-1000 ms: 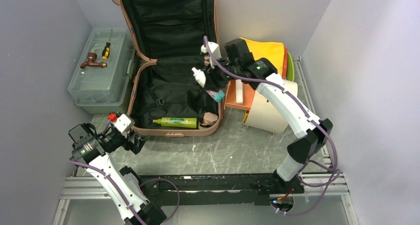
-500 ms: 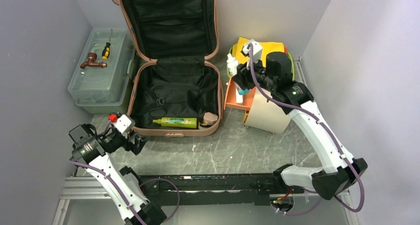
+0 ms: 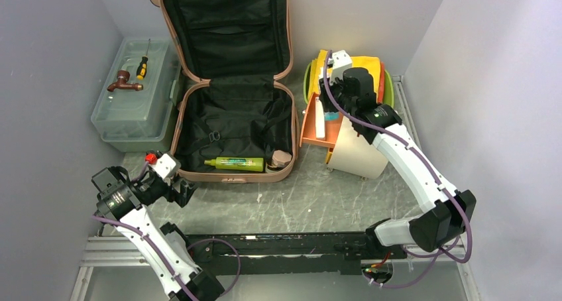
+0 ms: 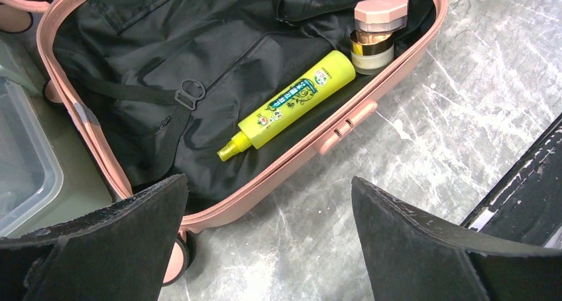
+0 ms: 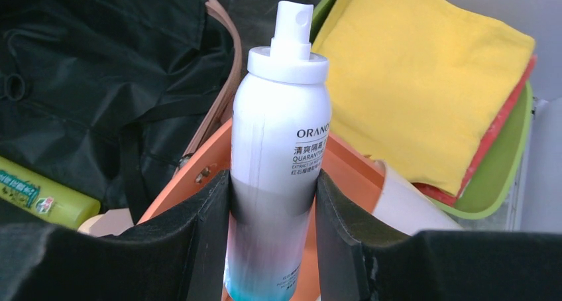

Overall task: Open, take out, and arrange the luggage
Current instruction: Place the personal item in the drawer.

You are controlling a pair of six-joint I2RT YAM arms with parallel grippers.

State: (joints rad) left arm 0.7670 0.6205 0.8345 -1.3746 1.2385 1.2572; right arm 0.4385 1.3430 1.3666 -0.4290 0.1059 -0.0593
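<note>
The salmon-pink luggage [image 3: 228, 177] lies open, its lid leaning on the back wall. On its black lining lie a yellow-green spray bottle [image 3: 234, 163] and a small jar [image 3: 281, 158]; both also show in the left wrist view as the bottle [image 4: 291, 101] and the pink-lidded jar [image 4: 374, 29]. My right gripper [image 5: 273, 188] is shut on a white spray bottle [image 5: 281, 135], held upright over an orange rack [image 5: 192, 181] just right of the luggage. My left gripper [image 4: 266, 181] stands open and empty above the table, in front of the luggage rim [image 4: 298, 156].
A translucent toolbox [image 3: 136, 109] at the left carries a screwdriver [image 3: 142, 67] and a brown tap [image 3: 123, 82]. Behind the orange rack [image 3: 315, 132], a folded yellow cloth [image 3: 364, 67] lies in a lime tray [image 3: 388, 92]. A white rounded object [image 3: 354, 155] sits against the right side of the rack.
My right arm has carried the white spray bottle from above the luggage rightward to the orange rack. The left arm has not moved.
</note>
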